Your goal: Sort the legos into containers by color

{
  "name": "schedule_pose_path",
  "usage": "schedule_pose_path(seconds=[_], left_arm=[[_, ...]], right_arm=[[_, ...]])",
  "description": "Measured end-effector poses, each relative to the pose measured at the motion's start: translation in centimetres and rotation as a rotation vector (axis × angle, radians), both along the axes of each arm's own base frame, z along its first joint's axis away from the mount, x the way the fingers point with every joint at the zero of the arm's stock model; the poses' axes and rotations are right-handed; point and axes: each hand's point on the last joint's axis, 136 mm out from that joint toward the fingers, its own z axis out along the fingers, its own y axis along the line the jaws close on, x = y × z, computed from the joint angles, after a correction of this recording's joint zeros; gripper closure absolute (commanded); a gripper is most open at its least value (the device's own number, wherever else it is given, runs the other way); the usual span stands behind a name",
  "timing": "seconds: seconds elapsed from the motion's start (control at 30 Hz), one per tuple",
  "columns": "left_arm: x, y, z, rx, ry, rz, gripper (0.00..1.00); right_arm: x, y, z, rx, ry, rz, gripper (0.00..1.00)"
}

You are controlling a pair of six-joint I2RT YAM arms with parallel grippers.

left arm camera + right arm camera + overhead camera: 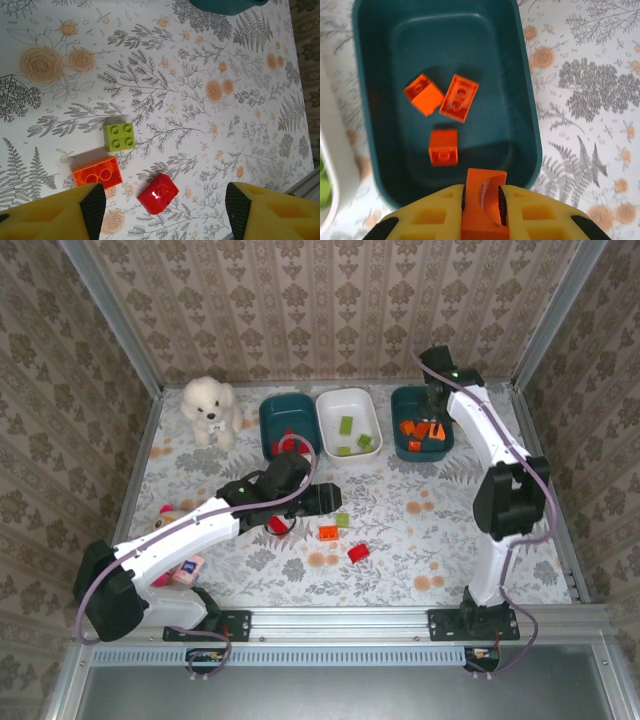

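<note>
My left gripper (164, 210) hangs open over the table, its yellow fingers (93, 207) spread wide. A red brick (158, 193) lies between them, an orange brick (97, 172) near the left finger, and a lime green brick (119, 136) just beyond. My right gripper (482, 200) is shut on an orange brick (485, 182) above the near end of the right teal tub (530, 125), which holds three orange bricks (459, 98). The white tub (347, 400) holds green bricks (347, 425). The left teal tub (275, 415) holds red bricks (292, 445).
A white plush dog (210, 408) sits at the back left. A pink-and-red doll toy (175, 570) lies beside the left arm's base. Another red brick (278, 525) lies partly under the left arm. Patterned walls close three sides; a metal rail (340, 620) runs along the front.
</note>
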Motion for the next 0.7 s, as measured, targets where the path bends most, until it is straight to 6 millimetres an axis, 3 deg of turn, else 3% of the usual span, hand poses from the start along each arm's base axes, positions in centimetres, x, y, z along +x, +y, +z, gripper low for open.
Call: schedule_pose_path(seconds=[0.13,0.3,0.57,0.63,0.7], left_arm=[[0.0,0.0,0.0,0.004,-0.002,-0.002,0.33],[0.2,0.5,0.1,0.01,-0.005,0.01,0.32],[1.3,2.2,1.8,-0.012,-0.047,0.069,0.32],[1.5,2.7,2.0,-0.013,-0.053,0.085,0.32],[1.7,3.2,2.3,-0.014,-0.058,0.099,0.32]], right_arm=[[2.9,-0.9,-2.4,-0.032,0.017,-0.048,0.85],[4.2,-1.8,-5.8,-0.028,0.066,-0.126,0.84],[4.5,-3.5,-9.6,-0.004,0.129,-0.248,0.83],[4.1,-3.8,-10.4,-0.001,0.15,-0.272,0.79],[3.9,-4.1,-10.9,0.002,0.164,-0.292,0.69]])
